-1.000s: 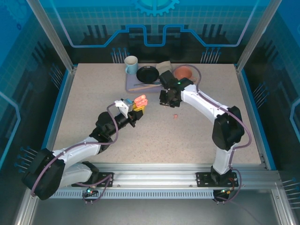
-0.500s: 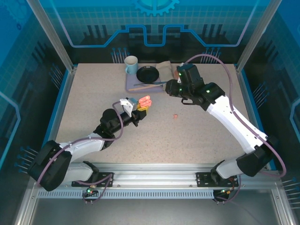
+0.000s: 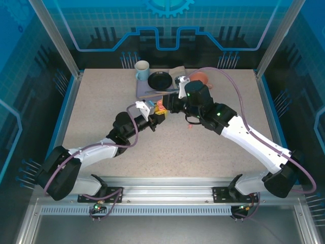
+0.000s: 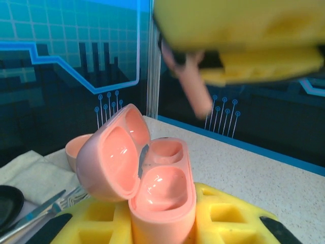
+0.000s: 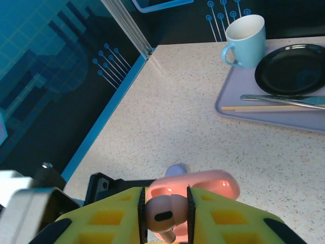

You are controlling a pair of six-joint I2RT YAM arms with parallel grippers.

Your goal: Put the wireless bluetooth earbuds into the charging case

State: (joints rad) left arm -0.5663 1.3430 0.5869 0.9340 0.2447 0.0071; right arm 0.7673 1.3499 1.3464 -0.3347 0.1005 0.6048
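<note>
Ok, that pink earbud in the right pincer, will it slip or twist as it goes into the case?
Probably slippery: the earbud looks glossy and rounded, pinched at its sides by the right pincer. It may pivot if its stem catches the case rim. Likely very light, being tiny.

Falling evenly from overhead, brightening the speckled table (image 3: 101,101) and leaving only faint, soft shadows beneath the arms (image 3: 244,134). Glinting in the glossy hollows of the pink charging case (image 4: 162,203). Blurring the yellow fingers (image 4: 244,30) nearest the left wrist lens heavily; softening the near pads (image 5: 101,218) around the earbud (image 5: 162,213) slightly.
</note>
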